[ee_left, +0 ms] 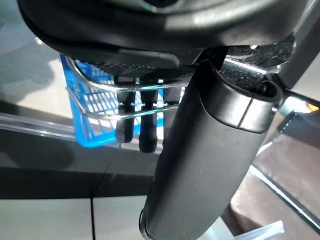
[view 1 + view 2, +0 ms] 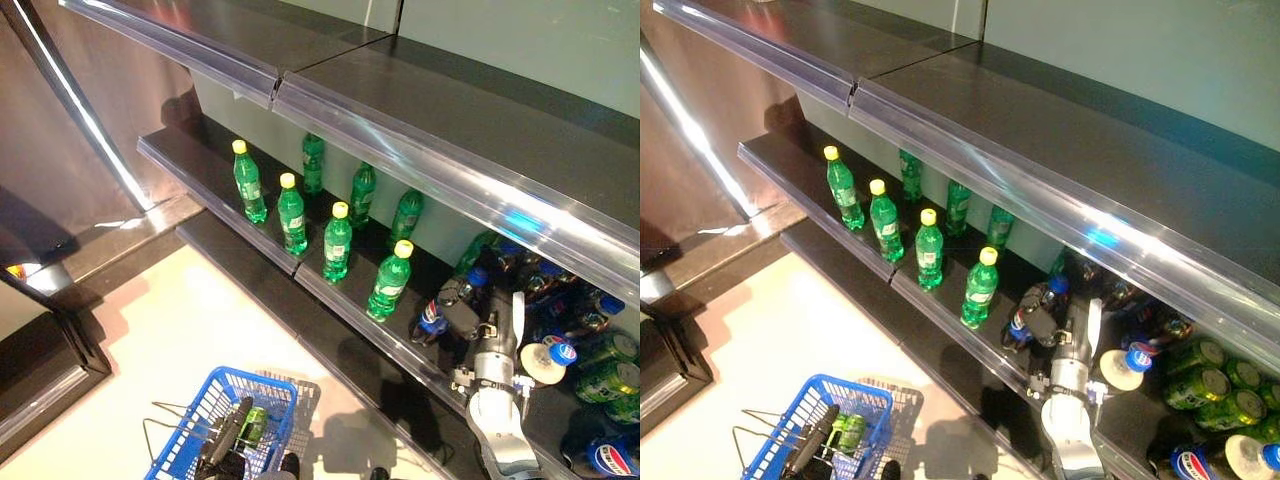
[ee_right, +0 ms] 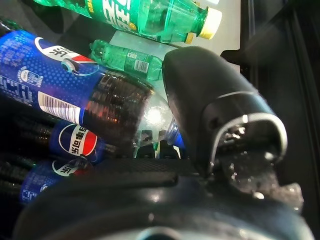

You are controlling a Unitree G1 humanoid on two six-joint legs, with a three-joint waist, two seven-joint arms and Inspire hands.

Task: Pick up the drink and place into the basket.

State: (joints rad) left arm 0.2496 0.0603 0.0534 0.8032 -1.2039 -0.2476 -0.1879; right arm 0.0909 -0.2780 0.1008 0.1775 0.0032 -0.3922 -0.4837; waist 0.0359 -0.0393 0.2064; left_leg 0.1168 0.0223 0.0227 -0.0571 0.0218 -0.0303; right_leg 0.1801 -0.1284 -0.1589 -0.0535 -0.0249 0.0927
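Cola bottle standing upright, right hand touching

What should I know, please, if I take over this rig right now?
Right hand: on the lower shelf, fingers open beside a dark cola bottle with a blue label; not gripped yet.
Left hand: fingers curled over the wire handle of the blue basket, holding it above the floor.
Done: one green can lies in the basket.
Left: draw the cola bottle off the shelf, carry it across and set it into the basket.
Note: upright green bottles stand beside the reach, so withdraw carefully.
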